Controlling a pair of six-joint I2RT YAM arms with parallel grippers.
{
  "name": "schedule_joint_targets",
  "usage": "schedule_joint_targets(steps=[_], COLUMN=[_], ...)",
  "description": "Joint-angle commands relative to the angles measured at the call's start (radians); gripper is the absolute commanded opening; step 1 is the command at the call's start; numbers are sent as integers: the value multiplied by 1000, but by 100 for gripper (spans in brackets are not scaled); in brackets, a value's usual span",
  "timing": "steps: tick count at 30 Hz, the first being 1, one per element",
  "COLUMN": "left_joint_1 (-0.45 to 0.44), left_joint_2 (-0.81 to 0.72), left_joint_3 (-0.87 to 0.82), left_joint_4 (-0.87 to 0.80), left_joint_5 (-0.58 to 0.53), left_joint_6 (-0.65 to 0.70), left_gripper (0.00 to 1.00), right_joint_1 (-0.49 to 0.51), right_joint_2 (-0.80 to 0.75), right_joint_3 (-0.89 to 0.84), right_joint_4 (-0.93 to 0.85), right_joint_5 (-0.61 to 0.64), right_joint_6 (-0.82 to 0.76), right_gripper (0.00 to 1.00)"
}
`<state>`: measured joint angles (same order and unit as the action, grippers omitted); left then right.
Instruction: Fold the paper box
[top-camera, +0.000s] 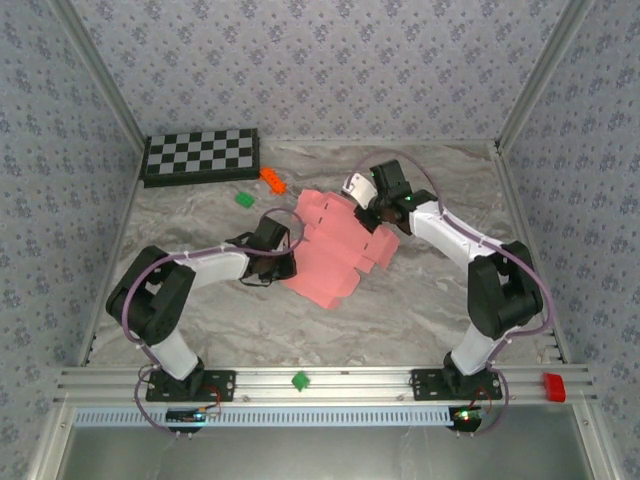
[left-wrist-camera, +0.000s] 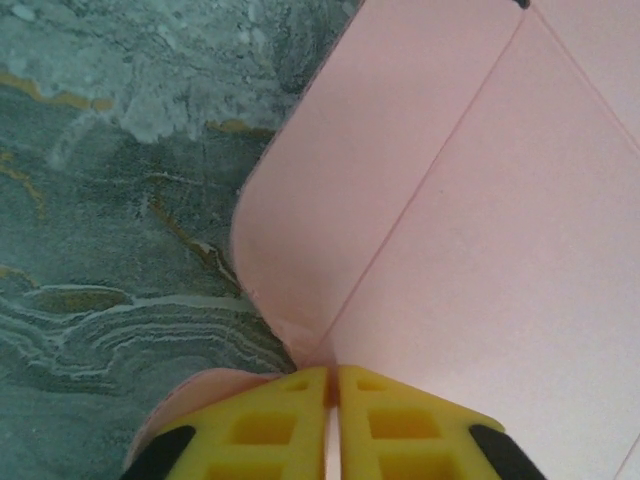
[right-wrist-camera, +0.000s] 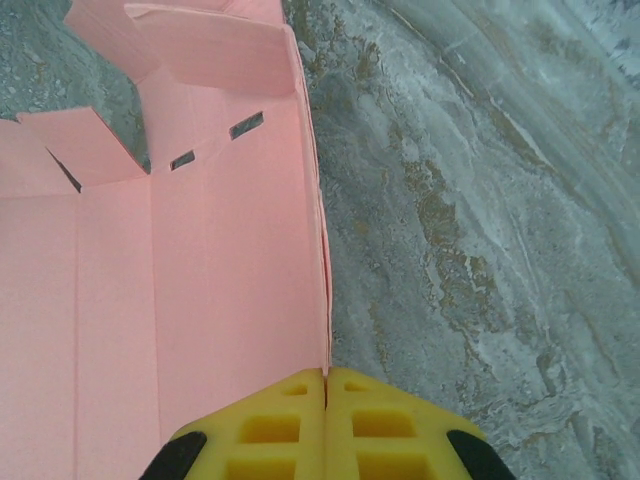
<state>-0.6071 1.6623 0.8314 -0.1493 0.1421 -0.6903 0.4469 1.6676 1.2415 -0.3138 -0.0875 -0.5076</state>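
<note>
Yellow fingers of the left gripper sit pressed together, pinching a flap corner of the paper box where a crease runs in. Right gripper likewise clenched, on the sheet's right edge. Box lies mid-table between the two arms, a mostly flat die-cut sheet with some flaps raised. I judge the card light, thin and springy; it marks easily and likely slides on the marbled top. Best taken at flap edges beside the scored lines, not mid-panel

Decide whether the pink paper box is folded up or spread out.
Spread out: the paper box lies as an open sheet, flaps and slots showing.
</note>
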Motion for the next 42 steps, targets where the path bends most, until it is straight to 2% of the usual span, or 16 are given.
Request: schedule_joint_targets(steps=[1,4,8,25,42], left_joint_1=[-5,-10,-13,-59,-76], left_joint_2=[-16,-18,-7,16,37], left_joint_3=[-35,-38,-40,-44,-35], left_joint_4=[14,36,68,169,203], left_joint_5=[-1,-1,-1,-22,-25], left_joint_6=[-40,-57,-84,-172,-183], left_gripper=[7,0,0,0,0], right_joint_1=[30,55,86,180,217], right_joint_2=[-50,-68,-88,-49,-13], right_joint_3=[-37,-103,-169,-300,-366], right_joint_4=[81,160,275,565,643], right_joint_5=[52,82,118,292,308], right_joint_6=[-70,-119,-184,-424,-514], right_gripper=[0,0,0,0,0])
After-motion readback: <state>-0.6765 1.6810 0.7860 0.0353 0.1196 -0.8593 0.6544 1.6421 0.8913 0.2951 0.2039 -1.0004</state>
